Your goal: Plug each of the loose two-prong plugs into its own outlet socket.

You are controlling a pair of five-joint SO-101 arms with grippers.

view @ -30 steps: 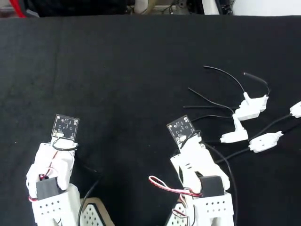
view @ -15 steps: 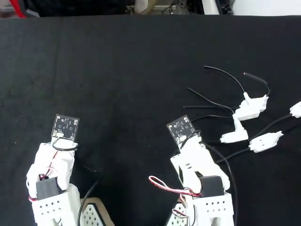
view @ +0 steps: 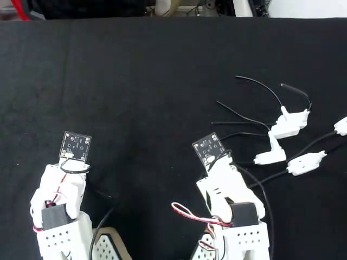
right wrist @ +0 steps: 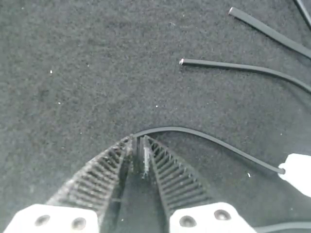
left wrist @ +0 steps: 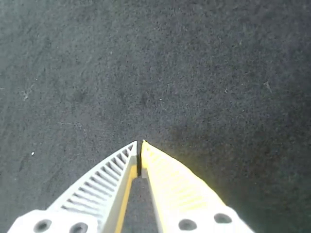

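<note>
Down at the near edge of the black-covered counter (view: 162, 81) we have both arms. The left arm (view: 57, 200) sits toward the near left corner and the right arm (view: 230, 195) just right of centre.

The left end effector (left wrist: 140, 144) is clenched, its white and yellow fingers meeting at the tips with nothing between them, over bare cloth.

The right end effector (right wrist: 138, 141) is clenched too and holds nothing. A thin black lead (right wrist: 209, 138) curves past just beyond its tips and runs off to a white connector body (right wrist: 297, 172).

Moving out toward the right edge, the task's pieces are loose on the cloth, all well apart from the left arm. The nearest white piece (view: 269, 157) comes first, with a long white piece (view: 306, 161) just beside it. Farther out, a white pair (view: 287, 124) lies touching. Another white piece (view: 341, 125) sits right at the edge. We cannot tell plugs from sockets here.

Beyond them, stray black wire ends (view: 255, 84) trail across the cloth.
</note>
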